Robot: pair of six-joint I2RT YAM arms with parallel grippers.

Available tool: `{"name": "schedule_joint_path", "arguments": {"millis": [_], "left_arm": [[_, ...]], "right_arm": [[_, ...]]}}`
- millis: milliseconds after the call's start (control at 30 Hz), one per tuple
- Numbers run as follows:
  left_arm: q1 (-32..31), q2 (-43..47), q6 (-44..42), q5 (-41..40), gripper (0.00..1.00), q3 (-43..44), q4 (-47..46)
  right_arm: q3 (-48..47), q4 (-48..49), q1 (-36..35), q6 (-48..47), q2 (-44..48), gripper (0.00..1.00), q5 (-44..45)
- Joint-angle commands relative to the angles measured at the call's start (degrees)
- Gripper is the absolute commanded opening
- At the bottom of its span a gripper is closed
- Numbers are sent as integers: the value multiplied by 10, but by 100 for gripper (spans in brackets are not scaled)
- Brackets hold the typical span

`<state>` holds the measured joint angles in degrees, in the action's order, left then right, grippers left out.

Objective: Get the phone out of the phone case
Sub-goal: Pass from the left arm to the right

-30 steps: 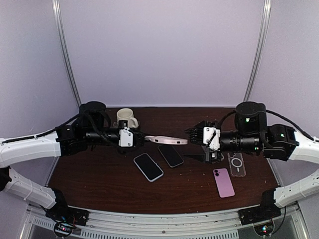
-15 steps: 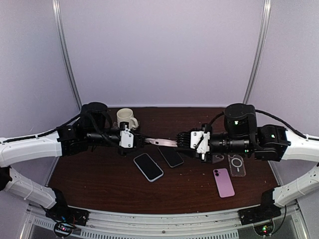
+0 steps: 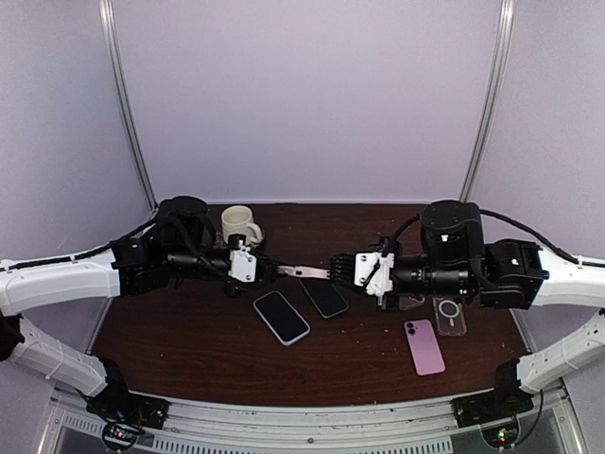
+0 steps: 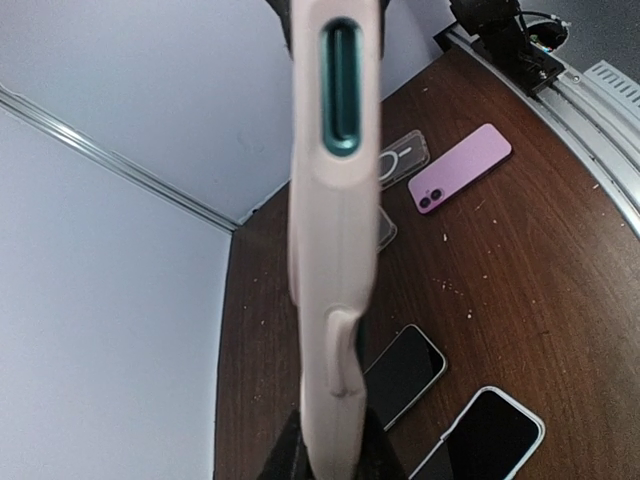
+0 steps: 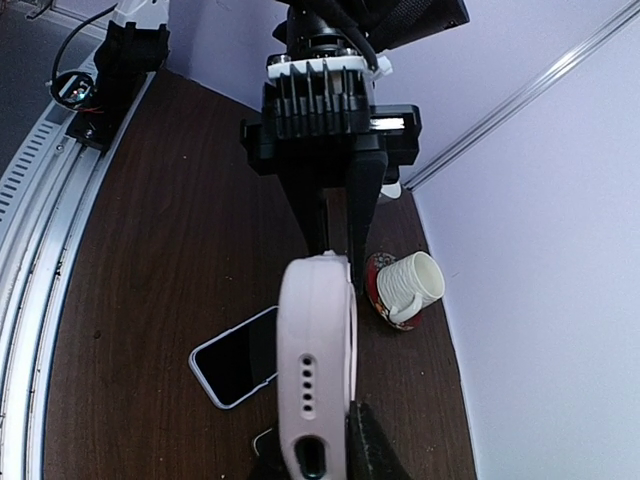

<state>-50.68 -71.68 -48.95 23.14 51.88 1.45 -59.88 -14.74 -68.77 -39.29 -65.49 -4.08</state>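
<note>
**Top external view.**
- Item: phone case point(image 3: 304, 271), pale pink, phone inside. It is held level in the air above the desk point(image 3: 189, 331), between the two arms.
- Left gripper point(image 3: 274, 269): on the case's left end.
- Right gripper point(image 3: 333, 270): on its right end.
- Also on the desk: a white mug point(image 3: 240, 225), two dark-screened phones point(image 3: 281, 317) point(image 3: 324, 297), a pink phone point(image 3: 424, 347) and a clear case point(image 3: 449, 313).

**Left wrist view.**
- The case is seen edge-on.
- The phone point(image 4: 341, 90) shows as a teal edge through a side cut-out.
- The left gripper's fingers are pinched flat on the two broad faces at the near end, clamped with no gap.

**Right wrist view.**
- The case's bottom edge, with its port holes, points at the camera.
- The right gripper's fingers sit against both faces of this end and appear closed onto it. The contact on the left side is partly out of frame.

**Handling, as judged.**
- The phone is probably light, a stiff slab with a breakable glass face.
- The case looks soft, matte and pliable, so it should offer good grip.
- Best hold: pinch the shell's lip or a corner and peel it off. A flat clamp across both faces would pin phone and case together.
- A phone that slips free would drop to the desk.
</note>
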Motion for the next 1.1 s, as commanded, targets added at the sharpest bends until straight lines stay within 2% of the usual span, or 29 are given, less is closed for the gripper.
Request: {"name": "schedule_joint_path", "arguments": {"millis": [0, 233, 300, 367, 400, 633, 867, 1067], "left_arm": [[1, 5, -1, 6, 0, 23, -51], [1, 10, -34, 1, 2, 26, -20], [2, 16, -38, 5, 24, 26, -17], [1, 25, -39, 10, 41, 23, -17], [1, 30, -39, 12, 46, 21, -17], [18, 58, 19, 62, 48, 10, -71], [55, 75, 104, 187, 46, 20, -107], [59, 56, 141, 308, 43, 46, -95]], "right_arm": [[-14, -1, -5, 6, -9, 12, 20], [-7, -1, -5, 17, -7, 0, 26], [-4, 2, -5, 23, -3, 0, 31], [0, 10, -5, 30, 5, 0, 36], [1, 19, -4, 39, 13, 0, 37], [10, 75, 13, 79, 70, 0, 12], [31, 139, 38, 131, 132, 0, -80], [35, 187, 49, 181, 143, 0, -149]]}}
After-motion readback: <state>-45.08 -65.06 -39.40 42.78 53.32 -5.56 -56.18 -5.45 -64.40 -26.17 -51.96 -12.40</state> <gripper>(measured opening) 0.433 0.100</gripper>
